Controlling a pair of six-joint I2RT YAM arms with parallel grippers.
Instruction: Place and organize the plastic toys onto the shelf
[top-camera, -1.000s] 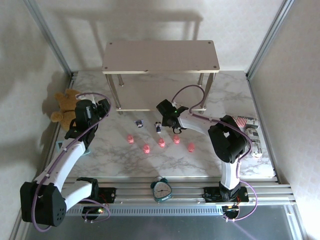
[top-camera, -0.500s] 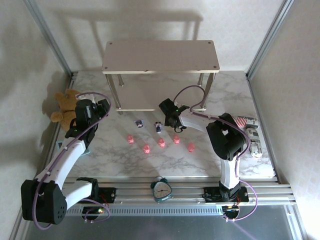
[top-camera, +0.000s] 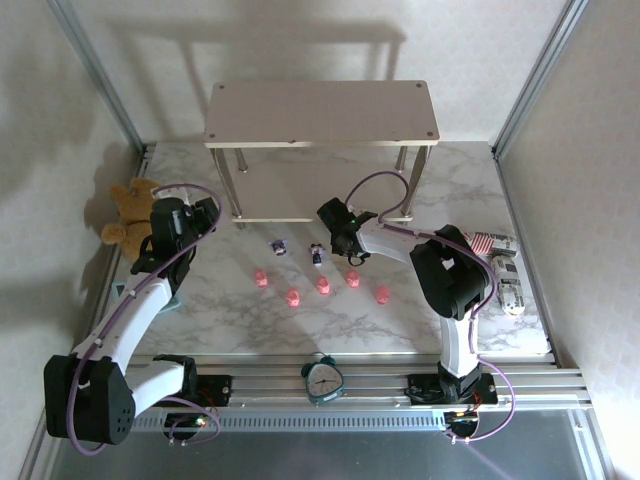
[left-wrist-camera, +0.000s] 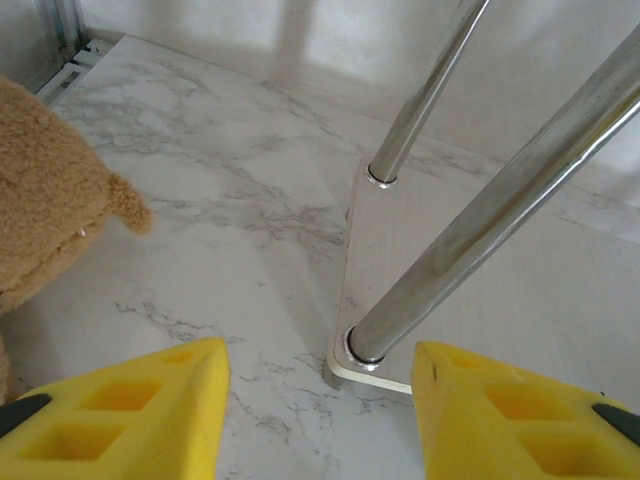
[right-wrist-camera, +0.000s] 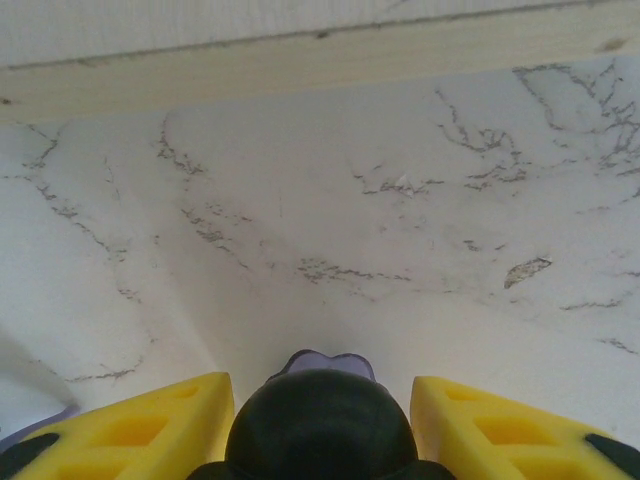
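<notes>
Right wrist view: a figurine (right-wrist-camera: 320, 432) sat between the right tool's (right-wrist-camera: 320, 392) fingers, seemingly touching both; whether it was gripped was unclear.

I see my left gripper (left-wrist-camera: 320, 405) at bottom, jaws apart over marble tabletop (left-wrist-camera: 220, 200); shelf (left-wrist-camera: 470, 290) corner and two silver legs (left-wrist-camera: 500, 205) centre-right; teddy bear (left-wrist-camera: 45, 200) at left edge.

We are looking at a two-tier shelf (top-camera: 320, 112) of pale beige rectangular boards on four thin silver metal legs, standing upright at the far middle of the white marble tabletop (top-camera: 240, 325). Five tiny pink plastic pig-like figures (top-camera: 323, 286) are lying in a loose left-to-right row nearer than the shelf, each apart from the others. Two tiny dark purple-and-white figurines (top-camera: 279, 246) are sitting between that row and the shelf. A third figurine (right-wrist-camera: 320, 425), dark-headed, is standing near the lower board's near edge.
</notes>
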